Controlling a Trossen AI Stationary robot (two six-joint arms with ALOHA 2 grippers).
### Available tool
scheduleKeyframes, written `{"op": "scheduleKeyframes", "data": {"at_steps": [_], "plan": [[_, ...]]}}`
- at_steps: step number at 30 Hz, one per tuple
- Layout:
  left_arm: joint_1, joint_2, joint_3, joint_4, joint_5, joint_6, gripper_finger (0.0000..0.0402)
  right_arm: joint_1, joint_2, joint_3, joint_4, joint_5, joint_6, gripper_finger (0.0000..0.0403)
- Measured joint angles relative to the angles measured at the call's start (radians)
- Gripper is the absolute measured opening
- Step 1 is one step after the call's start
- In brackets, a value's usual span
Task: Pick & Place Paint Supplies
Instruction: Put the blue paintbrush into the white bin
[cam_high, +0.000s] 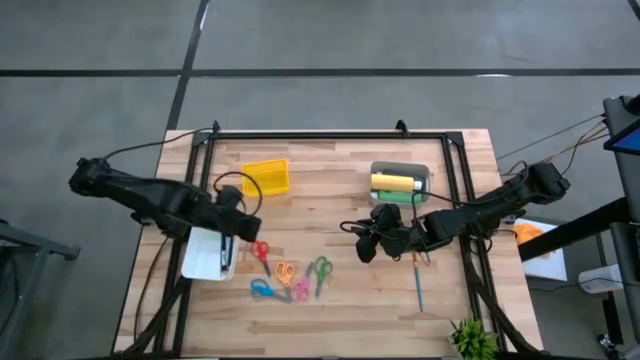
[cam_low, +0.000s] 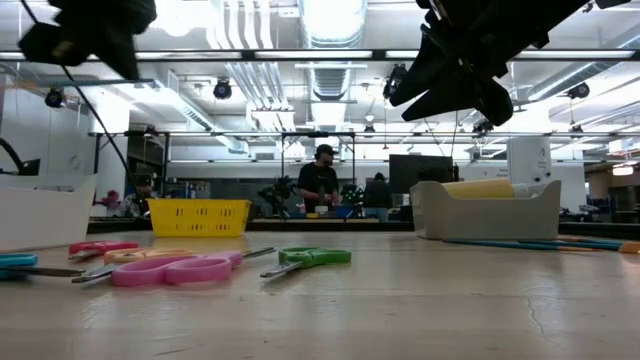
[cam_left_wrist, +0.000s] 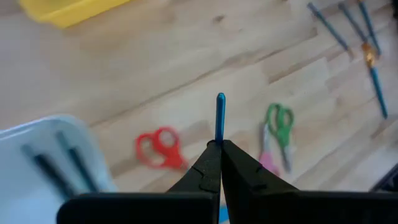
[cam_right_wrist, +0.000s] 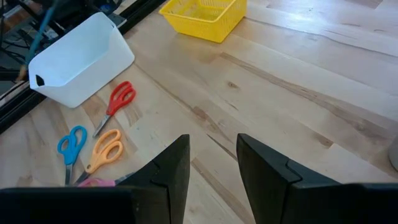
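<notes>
Because the left gripper (cam_left_wrist: 219, 149) pinches the thin blue paintbrush (cam_left_wrist: 220, 117) only by its end beside the white bin (cam_high: 207, 254), it may swivel and miss, while the right gripper (cam_right_wrist: 212, 163) hovers half-open and empty.

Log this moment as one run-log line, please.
left end effector: shut on blue paintbrush, beside white bin | right end effector: open, empty, above table | grey bin: holds yellow bottle

Probably lab: ceiling ducts (cam_low: 330, 25), monitors (cam_low: 420, 175)
</notes>
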Motion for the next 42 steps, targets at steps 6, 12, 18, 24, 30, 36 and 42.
{"op": "scheduleKeyframes", "data": {"at_steps": [6,12,18,24,30,36,42], "plan": [[-0.002,-0.103,0.0,-0.186,0.086,-0.045,0.0008,0.0,0.0,0.0,0.0,0.0,0.001,0.013],[-0.003,-0.129,-0.025,-0.312,0.091,-0.086,0.0008,0.0,0.0,0.0,0.0,0.0,-0.001,0.013],[-0.004,-0.127,-0.106,-0.309,0.122,-0.084,0.0007,0.0,0.0,0.0,0.0,0.0,0.0,0.013],[-0.004,-0.127,-0.217,-0.242,0.189,-0.104,0.0007,0.0,0.0,0.0,0.0,0.0,0.0,0.013],[-0.004,-0.124,-0.31,-0.161,0.2,-0.105,0.0007,0.0,0.0,0.0,0.0,0.0,0.001,0.013],[-0.007,-0.086,-0.303,-0.15,0.192,-0.088,0.0007,0.0,0.0,0.0,0.0,0.0,0.0,0.013],[-0.007,-0.062,-0.303,-0.138,0.192,-0.081,0.0007,0.0,0.0,0.0,0.0,0.0,-0.001,0.013]]}}
